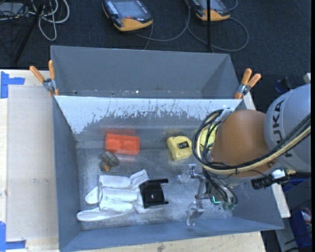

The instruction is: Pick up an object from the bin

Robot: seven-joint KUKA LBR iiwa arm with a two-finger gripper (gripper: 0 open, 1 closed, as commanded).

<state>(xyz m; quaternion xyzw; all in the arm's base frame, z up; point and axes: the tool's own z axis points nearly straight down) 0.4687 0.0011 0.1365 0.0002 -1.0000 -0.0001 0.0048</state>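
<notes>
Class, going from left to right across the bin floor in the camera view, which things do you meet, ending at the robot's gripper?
Orange block → black square piece → yellow casing → gripper. The white cloth bundle and small grey lump share the orange block's stretch, so I leave them out.

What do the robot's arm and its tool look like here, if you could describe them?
The arm is a rounded, pale grey housing bearing dark, partly visible KUKA lettering. Its wrist wears a smooth orange-brown cover, ringed by looped black and yellowish cables. The tool is small, of bare grey metal, with a tiny green light.
</notes>
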